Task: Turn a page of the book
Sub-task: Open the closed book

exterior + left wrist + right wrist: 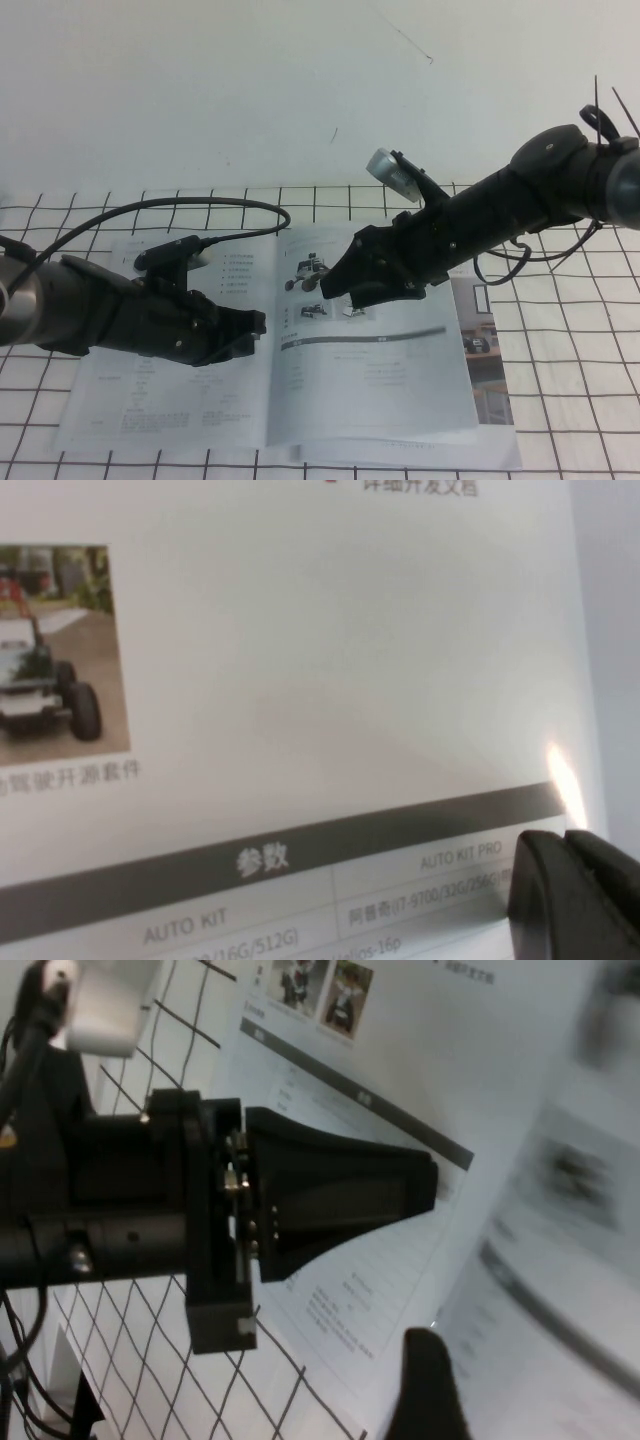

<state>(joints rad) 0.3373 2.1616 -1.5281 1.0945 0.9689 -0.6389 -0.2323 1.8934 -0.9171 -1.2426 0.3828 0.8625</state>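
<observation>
High view: left hand (pixel 255 325) closed on the book's (pixel 150 400) left leaf, right hand (pixel 335 285) wide above the page (pixel 390 380).

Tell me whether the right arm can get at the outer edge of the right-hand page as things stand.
Probably yes. The right claw is open above the page near the book spine, and nothing lies between it and the outer edge. The left claw rests on the opposite leaf, out of the way.

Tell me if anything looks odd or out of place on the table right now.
Nothing stands out. The book lies open and flat on the grid table. The left gripper rests on its left-hand page; the right gripper, open, hangs over the right-hand page.
</observation>
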